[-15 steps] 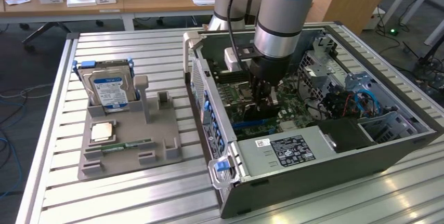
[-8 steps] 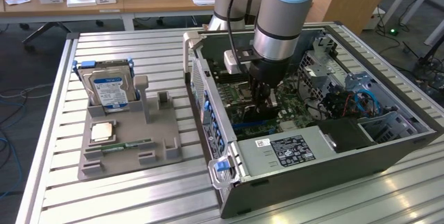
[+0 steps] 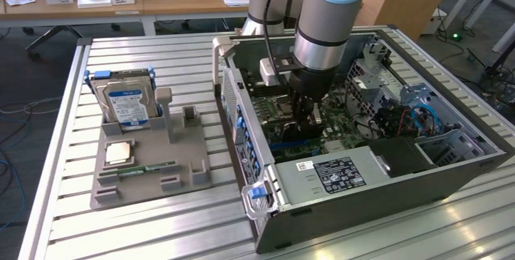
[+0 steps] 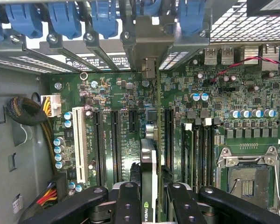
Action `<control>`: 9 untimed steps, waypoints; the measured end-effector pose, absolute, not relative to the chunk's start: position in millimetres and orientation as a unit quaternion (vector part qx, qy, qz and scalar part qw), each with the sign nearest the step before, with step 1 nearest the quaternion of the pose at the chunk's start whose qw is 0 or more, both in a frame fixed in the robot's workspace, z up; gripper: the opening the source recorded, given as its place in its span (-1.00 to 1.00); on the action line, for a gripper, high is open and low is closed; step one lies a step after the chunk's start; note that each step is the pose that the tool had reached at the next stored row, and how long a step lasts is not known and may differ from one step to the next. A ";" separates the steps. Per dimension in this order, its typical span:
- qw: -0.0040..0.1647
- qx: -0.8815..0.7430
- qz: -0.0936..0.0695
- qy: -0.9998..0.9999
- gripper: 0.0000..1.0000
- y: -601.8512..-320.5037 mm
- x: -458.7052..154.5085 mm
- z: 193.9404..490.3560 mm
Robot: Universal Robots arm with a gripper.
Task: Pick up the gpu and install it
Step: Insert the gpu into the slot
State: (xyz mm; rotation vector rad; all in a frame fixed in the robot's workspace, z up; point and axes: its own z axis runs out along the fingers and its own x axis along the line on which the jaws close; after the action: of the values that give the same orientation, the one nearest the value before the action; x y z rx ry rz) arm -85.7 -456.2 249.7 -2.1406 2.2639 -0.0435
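The slatted silver table [image 3: 145, 230] looked brushed metal, the grey holder [image 3: 189, 151] matt plastic; the thin gpu card [image 4: 149, 158] had a dull metal bracket [image 4: 148, 56].

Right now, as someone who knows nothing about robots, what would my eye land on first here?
The big arm reaches down into an open computer case on the metal table. Inside, its gripper clamps a gpu edge-on over the green motherboard. On the exterior view's left, a hard drive stands upright in a grey holder.
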 end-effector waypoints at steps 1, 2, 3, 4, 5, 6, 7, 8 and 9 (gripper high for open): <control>0.013 -0.687 -0.014 0.726 -0.47 -456.2 -85.7 249.6; 0.013 -0.687 -0.014 0.726 -0.47 -456.2 -85.7 249.2; 0.013 -0.687 -0.014 0.726 -0.47 -456.2 -85.7 249.0; 0.013 -0.687 -0.014 0.726 -0.47 -456.3 -85.7 248.6; 0.013 -0.687 -0.014 0.726 -0.47 -456.2 -85.7 248.4; 0.013 -0.687 -0.014 0.726 -0.47 -456.2 -85.7 248.3; 0.013 -0.687 -0.014 0.726 -0.47 -456.2 -85.7 248.3; 0.013 -0.687 -0.014 0.726 -0.47 -456.2 -85.7 248.3; 0.013 -0.687 -0.014 0.726 -0.47 -456.2 -85.7 248.2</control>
State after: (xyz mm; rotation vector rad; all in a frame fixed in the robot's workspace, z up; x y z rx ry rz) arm -85.7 -456.2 248.2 -2.1406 2.2639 -0.0436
